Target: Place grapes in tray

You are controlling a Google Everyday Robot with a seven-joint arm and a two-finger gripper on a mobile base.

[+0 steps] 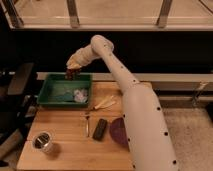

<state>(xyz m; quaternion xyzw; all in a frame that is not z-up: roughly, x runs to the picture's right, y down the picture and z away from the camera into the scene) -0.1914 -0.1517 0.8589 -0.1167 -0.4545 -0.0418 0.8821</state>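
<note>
1. Dark purple-brown grapes (71, 73) are being let go by the hand (73, 67), above the far rim of the tray (50, 95) at about 12 o'clock.
2. Green tray sits on the wooden desk (70, 140) at its 10 o'clock corner (a pale crumpled item (80, 95) lies inside).
3. Metal cup (43, 142) stands at 7 o'clock; a dark purple bowl (119, 131) is at 4 o'clock, partly hidden by the arm.

Your pincer (73, 70) hangs over the tray's (52, 101) far rim, with the grapes (71, 74) at it. The tray sits at the counter's (70, 135) far left corner. Right of it lies the bowl (119, 132); a cup (43, 142) stands near left.
</note>
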